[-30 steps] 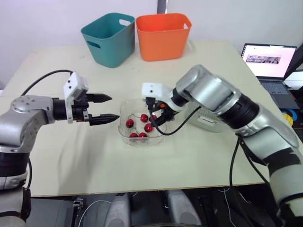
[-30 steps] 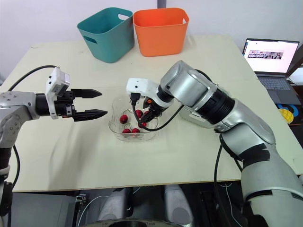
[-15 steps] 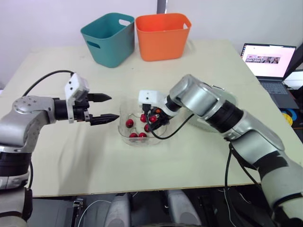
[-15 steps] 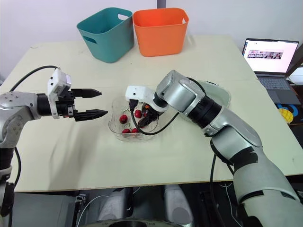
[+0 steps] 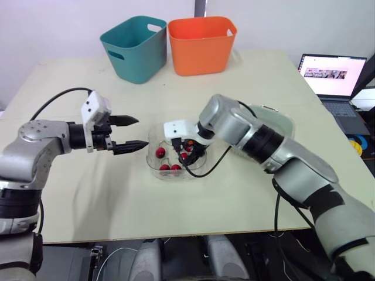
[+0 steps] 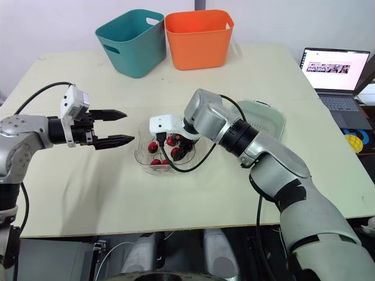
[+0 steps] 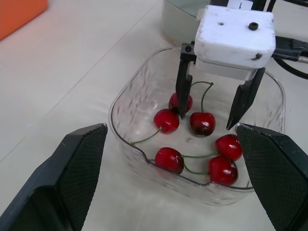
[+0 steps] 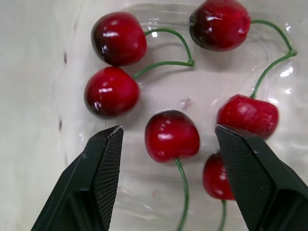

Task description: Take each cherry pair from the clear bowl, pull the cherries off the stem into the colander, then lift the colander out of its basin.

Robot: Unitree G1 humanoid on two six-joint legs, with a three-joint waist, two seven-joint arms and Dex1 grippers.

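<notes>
Cherries (image 7: 166, 120) up front: we counted six in the clear bowl (image 7: 126, 103), joined by green stems in pairs. The bowl stood near the middle of the desk (image 5: 88, 199). Down inside it was the right pincer (image 7: 206, 121), and there it was, fingers partly open. The two black tips stood either side of one cherry (image 8: 172, 135), with a gap on each side. It had hold of nothing, and that cherry lay on the bowl's floor.

Level with the bowl on the left, we saw the left pincer (image 5: 142, 132) hang above the desk just beside the rim. Its fingers were parted and pointed at the bowl, and it too was empty.

A little farther back on the right was the pale green colander (image 6: 268, 120), close to the bowl and partly hidden behind the right arm. We could not tell colander from basin there.

At the far edge stood a teal bin (image 5: 135, 50) and an orange bin (image 5: 201, 47), side by side and touching. Off to the right, past the desk edge, was an open laptop (image 5: 333, 79).
</notes>
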